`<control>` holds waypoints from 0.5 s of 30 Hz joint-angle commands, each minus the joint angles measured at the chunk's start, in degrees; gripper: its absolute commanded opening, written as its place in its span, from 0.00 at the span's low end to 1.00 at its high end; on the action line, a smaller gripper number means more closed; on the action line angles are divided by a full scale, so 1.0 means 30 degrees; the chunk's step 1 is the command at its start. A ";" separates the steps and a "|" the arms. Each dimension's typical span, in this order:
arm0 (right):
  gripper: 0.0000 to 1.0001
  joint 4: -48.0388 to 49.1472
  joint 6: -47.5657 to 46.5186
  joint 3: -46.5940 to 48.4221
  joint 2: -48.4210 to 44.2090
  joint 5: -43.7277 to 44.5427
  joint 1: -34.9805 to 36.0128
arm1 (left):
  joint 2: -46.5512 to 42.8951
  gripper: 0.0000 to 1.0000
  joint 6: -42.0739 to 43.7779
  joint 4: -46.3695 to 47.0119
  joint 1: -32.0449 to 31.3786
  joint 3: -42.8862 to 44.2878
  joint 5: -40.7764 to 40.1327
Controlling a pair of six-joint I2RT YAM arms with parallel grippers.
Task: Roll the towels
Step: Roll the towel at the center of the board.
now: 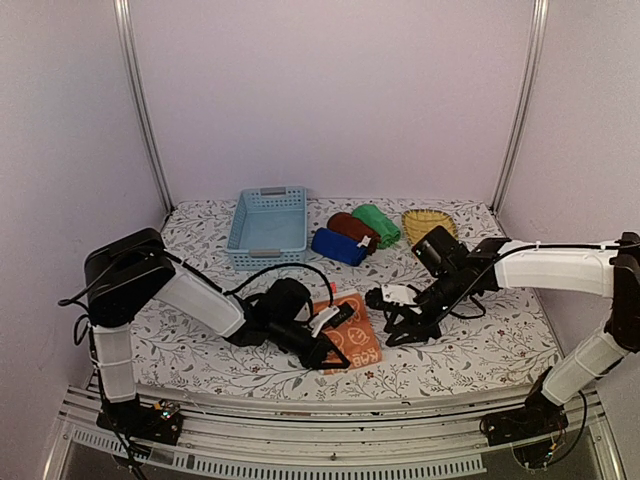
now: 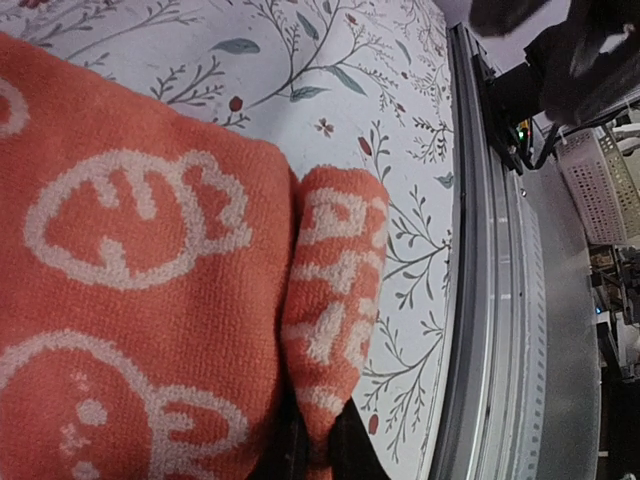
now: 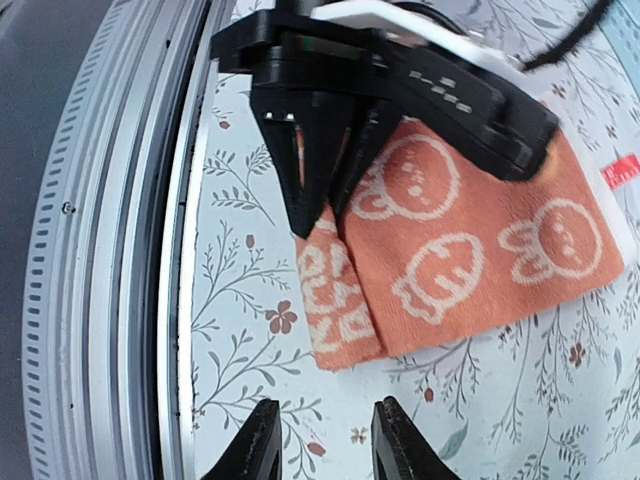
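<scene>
The orange towel with white pattern (image 1: 358, 338) lies flat at the table's front middle, with its near edge folded up into a narrow strip (image 3: 335, 300). My left gripper (image 1: 333, 352) is shut on that folded strip (image 2: 325, 300); its black fingers pinch the cloth in the left wrist view (image 2: 318, 455) and show from the right wrist view (image 3: 315, 180). My right gripper (image 1: 400, 330) is open and empty just right of the towel, its fingertips (image 3: 262, 440) hovering over bare table a little short of the towel's end. Blue (image 1: 338, 246), maroon (image 1: 352, 228) and green (image 1: 377, 224) towels lie rolled at the back.
A light blue plastic basket (image 1: 268, 226) stands at the back left. A yellow wicker tray (image 1: 427, 222) sits at the back right. The metal front rail (image 3: 120, 250) runs close to the towel's folded edge. White walls enclose the table.
</scene>
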 commanded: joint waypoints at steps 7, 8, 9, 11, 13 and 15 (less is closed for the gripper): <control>0.40 0.5726 -0.1735 -0.1267 0.2372 0.5270 0.4381 | 0.1318 0.00 -0.3402 0.1557 0.0622 -0.1415 0.1502; 0.41 0.5996 -0.1832 -0.1293 0.2632 0.5409 0.4543 | 0.1318 0.00 -0.3417 0.1524 0.0670 -0.1415 0.1489; 0.41 0.6228 -0.1966 -0.1304 0.2914 0.5489 0.4651 | 0.1318 0.00 -0.3426 0.1479 0.0701 -0.1415 0.1487; 0.42 0.6503 -0.2037 -0.1241 0.3506 0.5504 0.4804 | 0.1387 0.00 -0.3453 0.1433 0.0760 -0.1415 0.1509; 0.41 0.6803 -0.2111 -0.1224 0.3975 0.5663 0.4960 | 0.1429 0.00 -0.3441 0.1446 0.0848 -0.1415 0.1600; 0.39 0.7084 -0.2044 -0.1236 0.4289 0.5885 0.5057 | 0.1486 0.00 -0.3435 0.1482 0.0876 -0.1393 0.1661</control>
